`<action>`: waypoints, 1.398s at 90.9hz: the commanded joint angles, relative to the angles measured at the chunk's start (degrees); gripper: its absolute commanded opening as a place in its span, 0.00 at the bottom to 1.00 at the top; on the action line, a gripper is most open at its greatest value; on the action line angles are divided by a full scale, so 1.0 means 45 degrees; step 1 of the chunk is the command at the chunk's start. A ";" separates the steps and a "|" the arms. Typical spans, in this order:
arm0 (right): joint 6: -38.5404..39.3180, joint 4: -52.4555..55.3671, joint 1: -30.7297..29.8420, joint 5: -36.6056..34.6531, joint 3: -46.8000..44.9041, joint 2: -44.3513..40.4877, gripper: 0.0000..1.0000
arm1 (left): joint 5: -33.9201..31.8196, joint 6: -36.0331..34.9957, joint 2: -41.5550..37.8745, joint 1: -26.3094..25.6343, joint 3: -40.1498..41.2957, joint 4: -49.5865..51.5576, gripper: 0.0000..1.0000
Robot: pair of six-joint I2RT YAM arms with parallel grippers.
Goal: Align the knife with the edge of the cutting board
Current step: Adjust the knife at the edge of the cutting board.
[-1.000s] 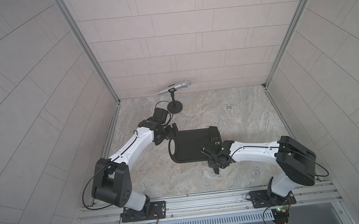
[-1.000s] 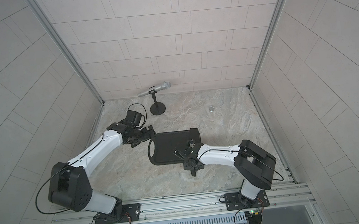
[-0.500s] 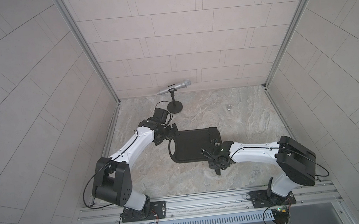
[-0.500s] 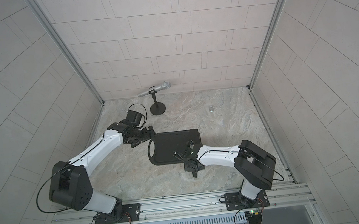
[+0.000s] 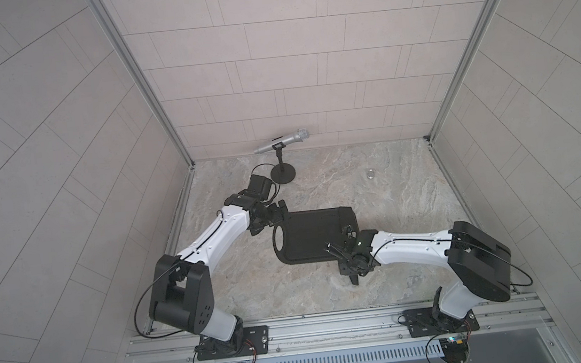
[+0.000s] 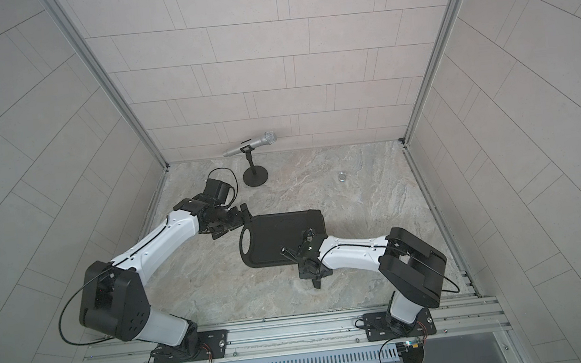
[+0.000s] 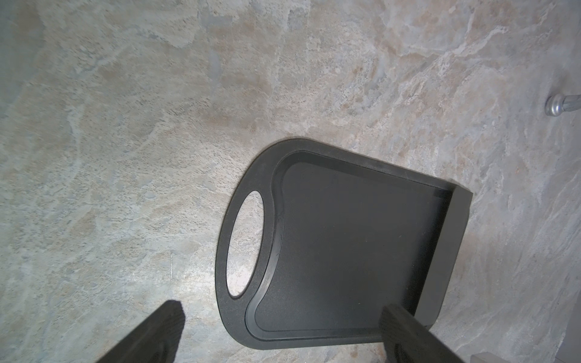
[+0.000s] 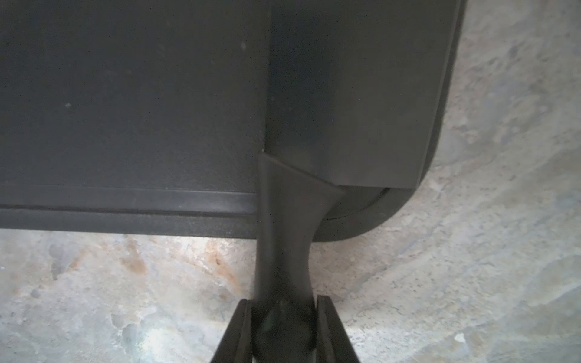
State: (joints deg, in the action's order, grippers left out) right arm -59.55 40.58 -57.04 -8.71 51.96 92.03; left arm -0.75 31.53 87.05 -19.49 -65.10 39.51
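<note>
There was one cutting board point(image 5: 305, 235), one knife point(image 8: 345, 94), one microphone point(image 5: 281, 141) on one stand point(image 5: 283, 174), one small silvery object point(image 5: 370, 173), and two robot arms point(image 5: 214, 237) point(image 5: 410, 251).

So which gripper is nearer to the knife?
Right. The right gripper holds the knife by its handle, jaws shut; the left gripper is open at the handle-hole end of the cutting board, opposite the knife.

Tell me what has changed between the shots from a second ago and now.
The right gripper and the knife moved slightly toward the front and right. The right gripper stays shut on the slim handle of the all-black, broad-bladed knife, whose blade lies flat on the matte-black cutting board along its short edge. The left gripper stays open near the board's handle-hole end.
</note>
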 commanded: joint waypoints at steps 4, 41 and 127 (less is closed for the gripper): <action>-0.0137 0.0315 -0.0060 -0.0323 0.0190 -0.0313 0.21 | -0.0062 -0.0166 0.0019 0.0083 -0.0245 0.0317 1.00; -0.0165 0.0338 -0.0060 -0.0346 0.0120 -0.0392 0.24 | -0.0087 -0.0151 0.0032 0.0091 -0.0265 0.0322 1.00; 0.0372 0.0273 -0.0044 -0.0327 0.0298 -0.1125 0.54 | -0.0171 -0.0170 -0.0016 0.0126 -0.0282 0.0342 1.00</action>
State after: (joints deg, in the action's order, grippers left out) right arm -59.37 41.43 -57.04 -9.28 51.99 90.08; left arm -1.15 31.53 87.05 -19.35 -65.10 39.55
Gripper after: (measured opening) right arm 0.495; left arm 0.999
